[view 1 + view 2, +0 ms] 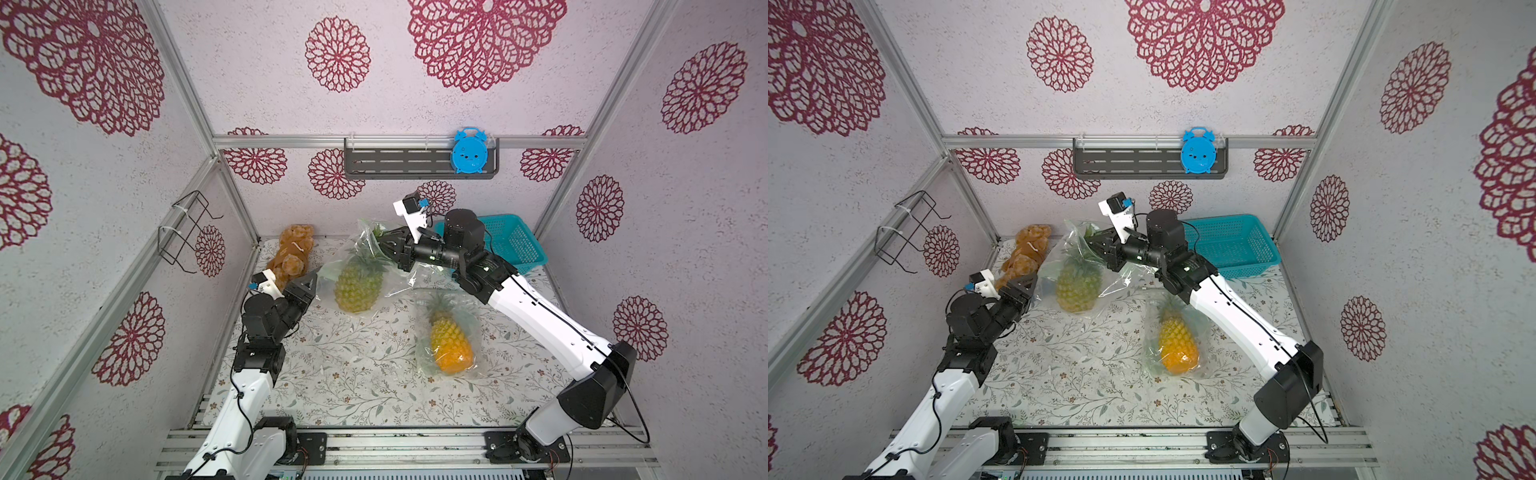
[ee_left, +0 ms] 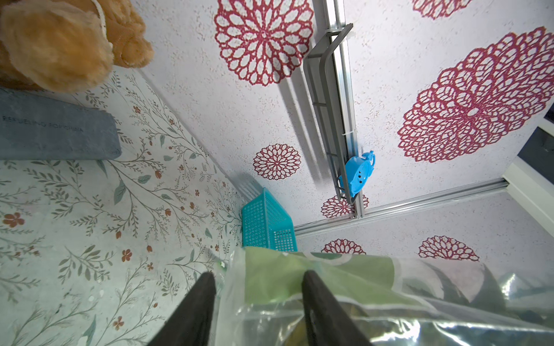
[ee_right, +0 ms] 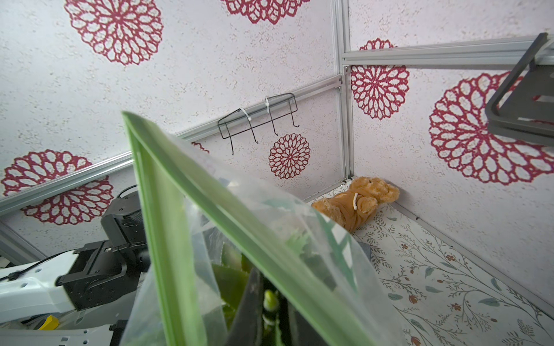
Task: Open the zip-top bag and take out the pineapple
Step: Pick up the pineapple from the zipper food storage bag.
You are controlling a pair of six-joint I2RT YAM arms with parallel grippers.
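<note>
The flower-printed desk (image 1: pixel 353 386) fills the booth floor in both top views. The right arm (image 1: pixel 540 316) stretches long across it from the front rail, with its elbow raised and its wrist turned toward the left wall. The left arm (image 1: pixel 249 395) is folded up short near the left wall, its wrist aimed toward the back right.

Between them, near the back of the desk, hangs the zip-top bag (image 1: pixel 353 245), held up off the surface. The pineapple (image 1: pixel 357 289) lies inside it, body hanging above the desk and crown slanting toward the right arm.

Only the right wrist view shows the bag's green zip strip (image 3: pixel 156 209) spread in a wide V, so the mouth is open. Only the left wrist view shows a grey pad (image 2: pixel 57 128) beside the teddy bear (image 2: pixel 60 42).

The right fingers (image 1: pixel 386 245) are closed tight at the crown, with a pale leaf pinched between them. The left fingers (image 1: pixel 311 282) stand partly apart at the bag's opposite edge. Film lies between them, but they are not clamped on it.
</note>
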